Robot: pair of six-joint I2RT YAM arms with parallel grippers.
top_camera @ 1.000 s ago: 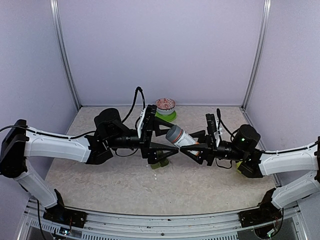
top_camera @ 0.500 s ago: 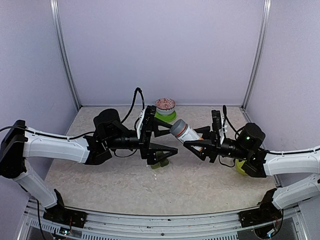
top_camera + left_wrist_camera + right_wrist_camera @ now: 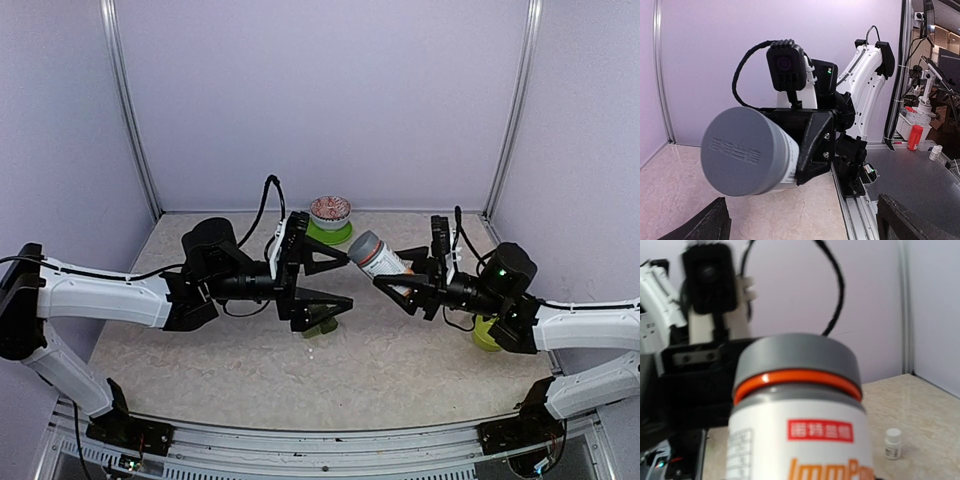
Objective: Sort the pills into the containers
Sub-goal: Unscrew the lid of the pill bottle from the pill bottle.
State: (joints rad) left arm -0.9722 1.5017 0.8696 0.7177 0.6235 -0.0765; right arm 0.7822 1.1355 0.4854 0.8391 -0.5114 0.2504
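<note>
I had the right gripper [image 3: 398, 283] clamped round a white plastic pill bottle [image 3: 378, 258], raised and tilted. Its grey screw cap [image 3: 742, 150] was on and faced the left gripper [image 3: 346, 279], which gaped wide and empty. The dark green three-compartment plastic strip [image 3: 321, 322] lay on the table [image 3: 400, 370] beneath the left gripper. I couldn't make out any pills. I judged this the uncapping step: next, the left gripper needed to close squarely on the cap and twist.

The left arm [image 3: 100, 295] and right arm [image 3: 590, 325] have white shells on long links, black housings at joints. The left pincer [image 3: 348, 280] and right pincer [image 3: 392, 268] are black with wedge-shaped fingers [image 3: 812, 145]; silver screws [image 3: 826, 136] stud the right one. Braided black cable [image 3: 747, 65] loops over each wrist.
</note>
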